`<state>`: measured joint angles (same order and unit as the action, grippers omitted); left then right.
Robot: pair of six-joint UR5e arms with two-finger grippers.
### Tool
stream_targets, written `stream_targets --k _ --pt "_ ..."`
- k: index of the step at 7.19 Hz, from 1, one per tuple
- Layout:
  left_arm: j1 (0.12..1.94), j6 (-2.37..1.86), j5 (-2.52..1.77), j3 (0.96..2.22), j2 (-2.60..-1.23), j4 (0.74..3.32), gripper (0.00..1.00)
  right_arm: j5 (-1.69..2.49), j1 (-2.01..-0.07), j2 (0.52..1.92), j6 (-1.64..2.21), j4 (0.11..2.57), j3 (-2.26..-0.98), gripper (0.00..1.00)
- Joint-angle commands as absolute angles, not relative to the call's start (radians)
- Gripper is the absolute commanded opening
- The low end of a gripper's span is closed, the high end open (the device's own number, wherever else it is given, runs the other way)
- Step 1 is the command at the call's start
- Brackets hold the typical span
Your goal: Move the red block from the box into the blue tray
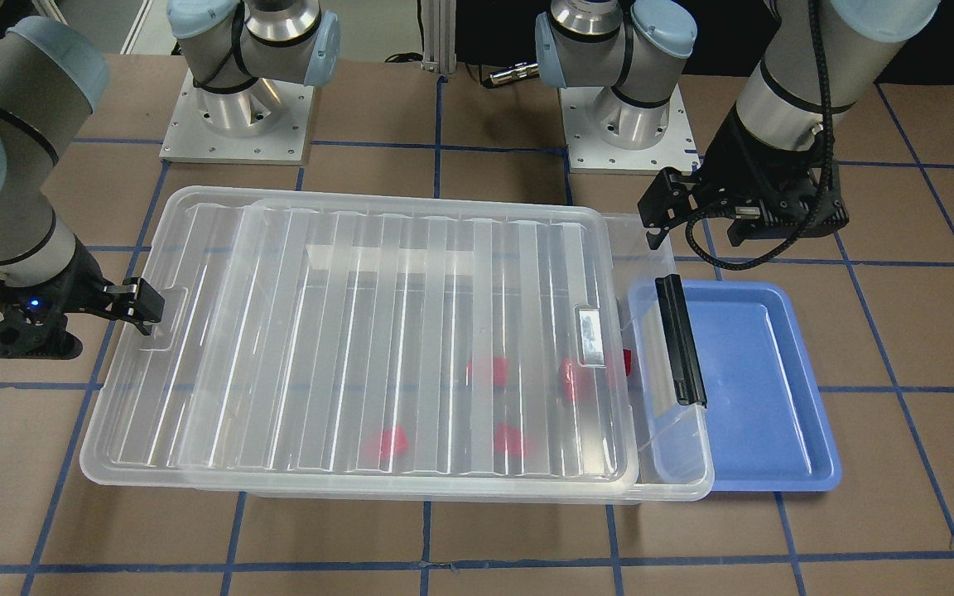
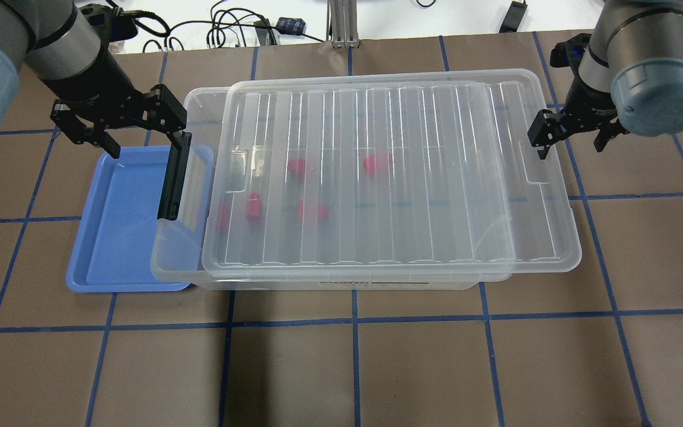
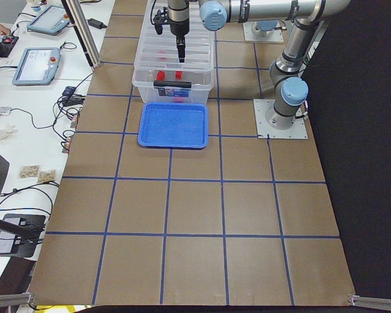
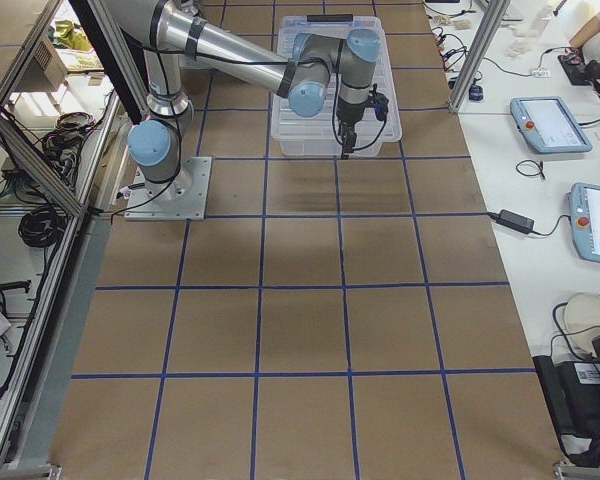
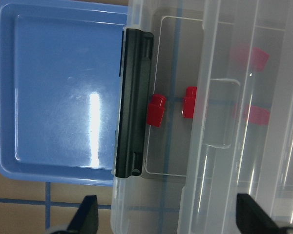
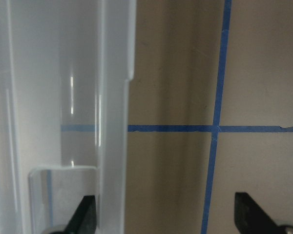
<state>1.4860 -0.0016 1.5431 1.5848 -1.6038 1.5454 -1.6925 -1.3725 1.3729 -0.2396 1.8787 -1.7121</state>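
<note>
Lid [image 2: 377, 178] askew on box [image 2: 341, 283], red blocks [image 2: 312, 210] inside

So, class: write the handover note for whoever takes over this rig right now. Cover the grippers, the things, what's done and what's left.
Left gripper: open, over the latch end of the box, by the blue tray.
Right gripper: open, straddling the lid at its far rim.
Five red blocks lie inside the box; the tray is empty.
Done: the lid sits offset, leaving a gap at the latch end.
Left: pick one block and place it in the tray.

Robotics lab w/ tape-gridded table [image 2: 418, 367], teach pendants [image 3: 36, 65], cables [image 4: 508, 218] on side benches [image 3: 6, 163].
</note>
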Motion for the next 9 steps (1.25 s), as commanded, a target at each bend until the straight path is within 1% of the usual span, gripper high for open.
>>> stream_targets --k 1,5,8,9 --pt "1.486 -0.002 1.537 1.585 -1.627 1.514 1.00 -1.692 -1.326 1.373 -0.305 1.879 -1.712 1.00" --pt "1.499 -0.014 1.536 1.585 -1.649 1.513 1.00 -1.683 -1.231 1.374 -0.434 1.881 -1.710 1.00" --pt "1.542 -0.017 1.537 1.589 -1.677 1.513 1.00 -1.690 -1.207 1.373 -0.475 1.885 -1.709 1.00" --pt "1.543 -0.017 1.537 1.612 -1.687 1.487 1.00 -1.687 -1.178 1.373 -0.512 1.887 -1.707 1.00"
